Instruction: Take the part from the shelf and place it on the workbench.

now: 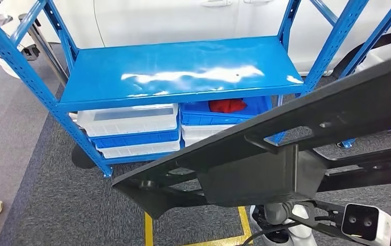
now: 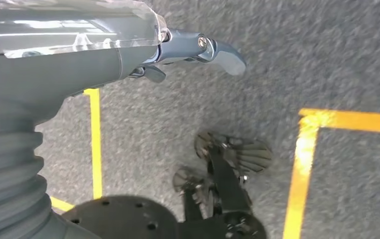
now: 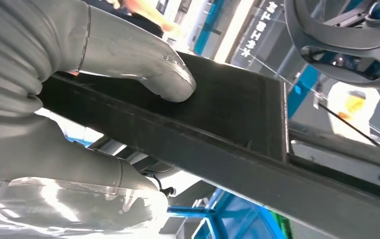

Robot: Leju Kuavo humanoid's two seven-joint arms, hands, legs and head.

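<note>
Right robot hand gripping the part, left robot hand hanging, seemingly loosely curled

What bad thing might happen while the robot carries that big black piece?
The black part is long and juts far out to both sides, while the right hand grips it at one spot, thumb over its edge. It might tip or slip out.

It hangs close in front of the blue shelf. If the robot turns, an end may knock a shelf post.

The left hand hangs over the floor, giving no support.
</note>
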